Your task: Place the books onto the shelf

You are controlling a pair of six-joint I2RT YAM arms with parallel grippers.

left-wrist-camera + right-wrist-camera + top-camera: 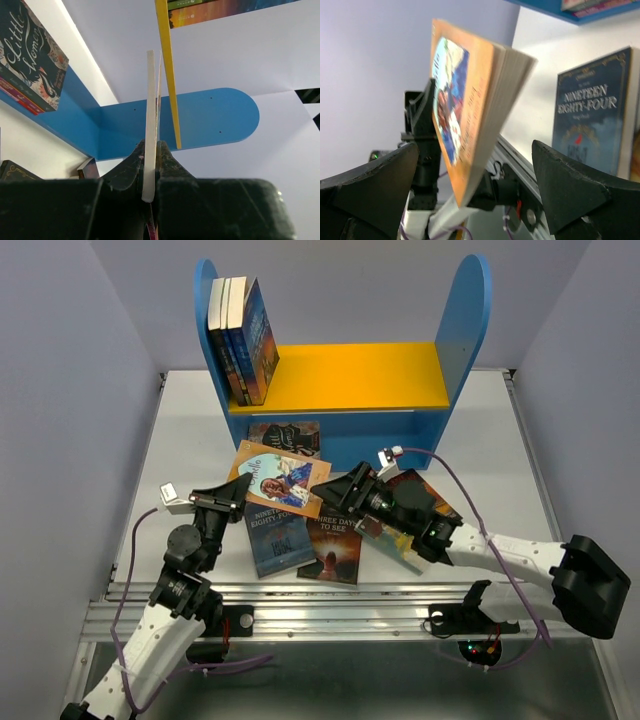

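Note:
My left gripper (243, 484) is shut on the left edge of an orange-covered book (281, 478) and holds it lifted in front of the shelf (340, 380). In the left wrist view the pale page edge (151, 125) is pinched between the jaws. My right gripper (336, 486) stands open at the book's right end. In the right wrist view the orange book (470, 110) tilts between the wide fingers (375, 185) without touching them. Three books (240, 335) stand at the left of the yellow board. The blue "Nineteen Eighty-Four" (277, 540) and "Three Days to See" (335, 546) lie flat.
A dark "Little Women" book (285, 434) lies at the shelf's lower front. A red-brown book (425, 496) and another book (400, 542) lie partly under the right arm. The shelf's tall blue side panels (463, 325) rise at both ends. A metal rail (330, 612) runs along the near edge.

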